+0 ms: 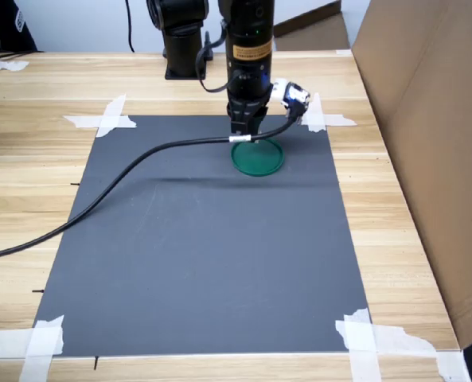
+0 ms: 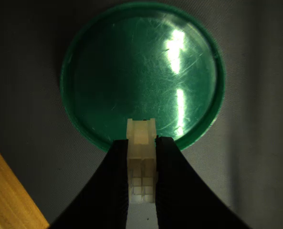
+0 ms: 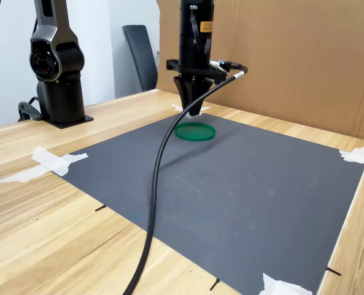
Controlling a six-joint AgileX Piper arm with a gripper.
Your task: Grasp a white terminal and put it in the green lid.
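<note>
One white terminal [image 2: 141, 162], a small blocky plastic piece w/ ribbed, gridded faces, sits pinched between the two black fingers [image 2: 110, 191] of the gripper [image 2: 141, 164], jaws closed tight on its sides w/ no gap showing. In the wrist view its long axis runs along the fingers, the notched end sticking out past the tips toward the green lid [image 2: 142, 71] and overlapping the lid's near rim. The lid is a flat round disc, dark green, glossy and finely scratched, w/ a low raised rim and streaks of reflected light; it lies on the grey mat [image 1: 204, 255] near the mat's far edge in the first exterior view, closer to its far right corner. In both exterior views the gripper [image 1: 244, 134] hangs vertical just above the lid [image 3: 194, 131], terminal too small to make out there. The mat is matte, finely textured, taped at its corners w/ white tape strips [image 1: 107, 118] to a light wood-grain table [image 1: 29, 159]. A black cable [image 1: 100, 199] loops from the wrist across the mat and off the table's left edge in the first exterior view. Brown cardboard panels [image 3: 292, 61] wall the table's far side in the second exterior view; the same black arm's base [image 3: 56, 67] stands on the wood, an office chair [image 3: 139, 55] behind.
</note>
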